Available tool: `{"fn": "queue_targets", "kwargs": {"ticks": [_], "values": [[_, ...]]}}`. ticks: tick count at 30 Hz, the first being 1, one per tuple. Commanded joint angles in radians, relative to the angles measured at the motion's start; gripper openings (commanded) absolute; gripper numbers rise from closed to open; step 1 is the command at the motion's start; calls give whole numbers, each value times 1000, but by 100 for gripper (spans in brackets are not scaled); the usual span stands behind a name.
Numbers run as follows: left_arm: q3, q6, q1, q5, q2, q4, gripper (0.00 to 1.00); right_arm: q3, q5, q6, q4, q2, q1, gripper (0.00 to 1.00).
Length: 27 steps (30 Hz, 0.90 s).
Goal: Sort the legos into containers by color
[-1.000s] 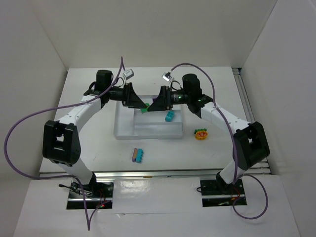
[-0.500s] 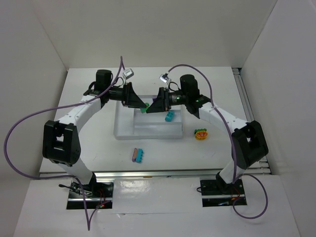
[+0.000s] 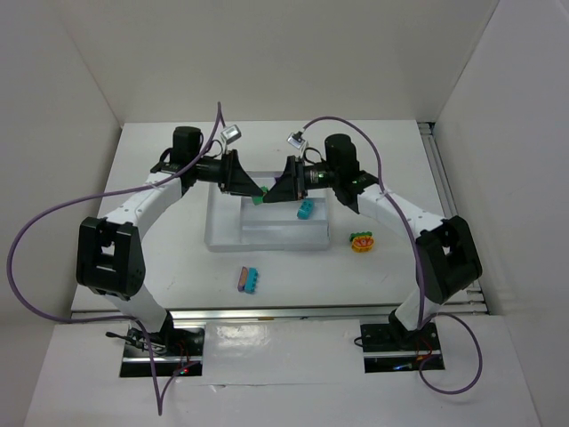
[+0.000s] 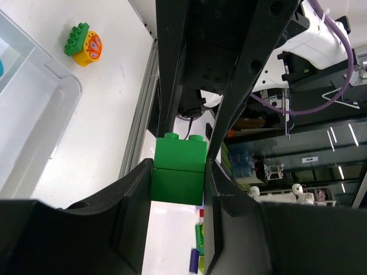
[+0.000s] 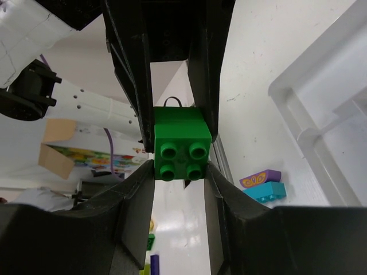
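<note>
At the right gripper (image 3: 271, 197), closed from half open onto the green lego (image 5: 182, 143). Also shifted slightly toward nine o'clock overhead

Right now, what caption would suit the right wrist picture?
Right fingers and left fingers both clamp one green lego, white tray beyond.

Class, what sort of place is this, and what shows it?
Likely a robotics lab cell: two arms bolted at a white table's edge, plain white walls around it, a green lego gripped by the left end effector and right end effector over a tray.
</note>
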Motion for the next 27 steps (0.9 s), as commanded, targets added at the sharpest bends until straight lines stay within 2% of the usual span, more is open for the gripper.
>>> {"fn": "queue_targets", "kwargs": {"ticks": [1,2,4,5,7,8,11,12,15,18,19,22,25,26,27], "values": [[-11,53,-11,10,-24,-12,0,21,-1,8,105,-11,5,14],[-11,77,-11,10,-33,-21,0,21,-1,8,95,-11,5,7],[1,105,-11,10,-33,-67,0,10,-1,8,86,-11,5,2],[11,120,-11,-6,-33,-85,7,10,10,-1,85,-11,5,2],[20,143,-11,-19,-33,-112,38,1,19,-1,85,-20,5,0],[20,144,-11,-20,-33,-121,63,1,19,-1,75,-20,-4,0],[20,144,9,-20,-42,-121,94,-11,32,-1,85,-30,-4,0],[11,134,18,-20,-42,-121,100,-20,32,-1,85,-39,-4,0],[-11,134,28,-9,-42,-121,100,-20,41,-1,95,-39,-13,0],[-41,118,28,5,-61,-90,86,-20,41,-1,95,-39,-13,0],[-51,83,28,16,-71,-61,75,-20,32,-1,95,-39,-22,0],[-66,4,28,25,-82,74,63,-20,32,-1,95,-30,-22,0],[-57,-17,28,25,-73,83,72,-20,18,-1,95,-20,-22,0],[-57,-18,28,25,-73,83,72,-20,18,8,95,-20,-22,0],[-57,-18,28,25,-63,83,68,-11,18,8,95,-20,-22,0]]}}
